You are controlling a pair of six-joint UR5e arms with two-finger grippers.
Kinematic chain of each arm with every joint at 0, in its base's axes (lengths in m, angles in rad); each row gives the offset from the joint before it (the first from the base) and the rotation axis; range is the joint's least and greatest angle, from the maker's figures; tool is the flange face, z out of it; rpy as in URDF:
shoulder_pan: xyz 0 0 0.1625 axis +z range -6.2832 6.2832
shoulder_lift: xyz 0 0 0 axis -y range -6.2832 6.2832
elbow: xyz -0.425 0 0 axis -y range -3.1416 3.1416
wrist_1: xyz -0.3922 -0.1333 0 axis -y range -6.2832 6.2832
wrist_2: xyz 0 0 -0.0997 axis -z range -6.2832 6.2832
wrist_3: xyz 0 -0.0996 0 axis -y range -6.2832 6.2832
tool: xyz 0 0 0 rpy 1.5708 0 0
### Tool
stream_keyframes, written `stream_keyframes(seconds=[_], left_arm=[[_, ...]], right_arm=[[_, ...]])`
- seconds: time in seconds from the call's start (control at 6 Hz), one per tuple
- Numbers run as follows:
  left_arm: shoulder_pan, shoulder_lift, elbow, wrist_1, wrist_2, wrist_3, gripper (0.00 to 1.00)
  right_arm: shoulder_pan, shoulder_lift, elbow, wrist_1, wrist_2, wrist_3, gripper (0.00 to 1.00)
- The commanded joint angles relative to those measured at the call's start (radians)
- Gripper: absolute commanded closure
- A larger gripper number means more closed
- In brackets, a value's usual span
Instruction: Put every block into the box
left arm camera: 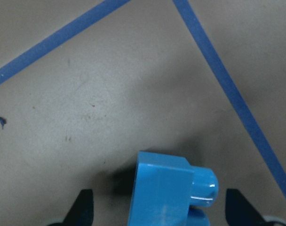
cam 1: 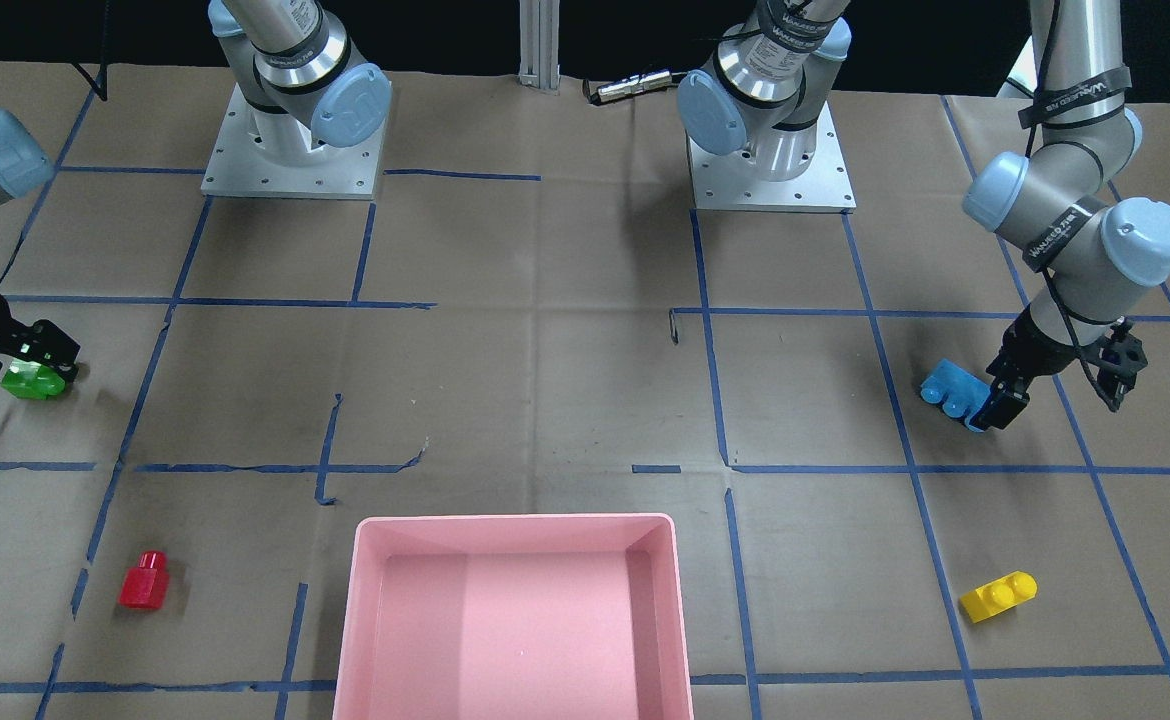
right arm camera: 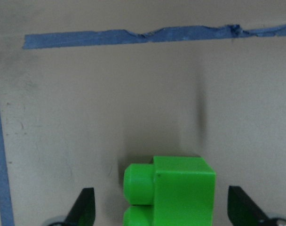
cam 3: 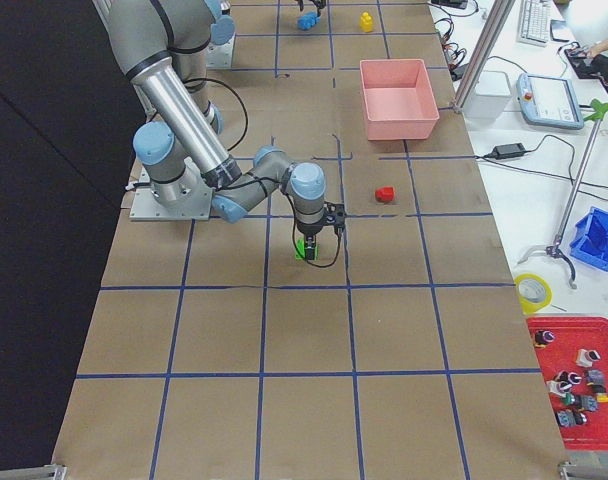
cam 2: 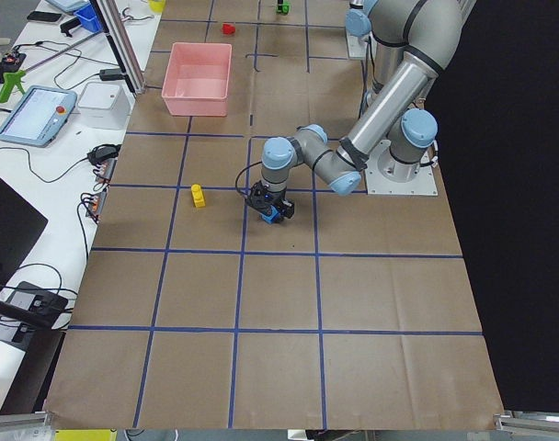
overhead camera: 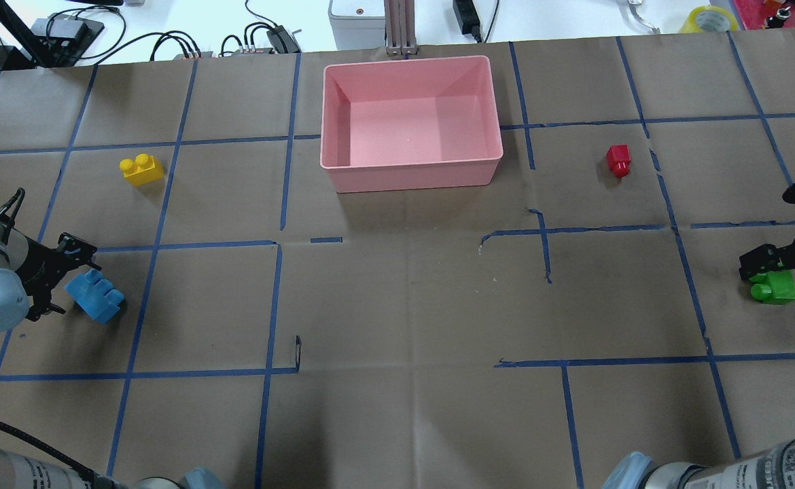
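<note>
The light blue block [overhead camera: 95, 296] lies on the table at the left and sits between the open fingers of my left gripper [overhead camera: 64, 278] in the left wrist view [left arm camera: 166, 188], with gaps on both sides. The green block [overhead camera: 774, 288] lies at the right between the open fingers of my right gripper [overhead camera: 771, 268], as the right wrist view [right arm camera: 173, 190] shows. The yellow block [overhead camera: 141, 170] and the red block [overhead camera: 618, 161] lie loose on either side of the pink box [overhead camera: 411, 178], which holds nothing.
Brown paper with a blue tape grid covers the table. The two arm bases [cam 1: 293, 150] [cam 1: 773, 160] stand on the robot's side. Cables and devices [overhead camera: 261, 37] lie beyond the far edge, behind the box. Operator benches run along the table's far side in the side views.
</note>
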Motion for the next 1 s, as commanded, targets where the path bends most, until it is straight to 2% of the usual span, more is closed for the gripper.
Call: stream_keyframes(seconds=[0.0, 0.33, 0.5, 0.67, 0.83], left_arm=[[-0.003, -0.010, -0.006, 0.028, -0.042, -0.003, 0.00], [-0.003, -0.019, -0.009, 0.025, -0.049, -0.007, 0.00], [-0.003, -0.024, -0.009, 0.025, -0.049, -0.005, 0.00], [-0.003, -0.021, -0.009, 0.025, -0.049, -0.004, 0.03], [-0.003, -0.023, -0.009, 0.024, -0.052, -0.003, 0.10]], right_arm=[[-0.005, 0.010, 0.000, 0.000, -0.005, -0.010, 0.01], [-0.007, 0.012, 0.000, 0.001, -0.020, -0.037, 0.04], [-0.005, 0.012, 0.009, 0.003, -0.072, -0.051, 0.25], [-0.007, 0.012, 0.009, 0.009, -0.074, -0.053, 0.49], [-0.005, 0.009, 0.009, 0.017, -0.074, -0.048, 0.80]])
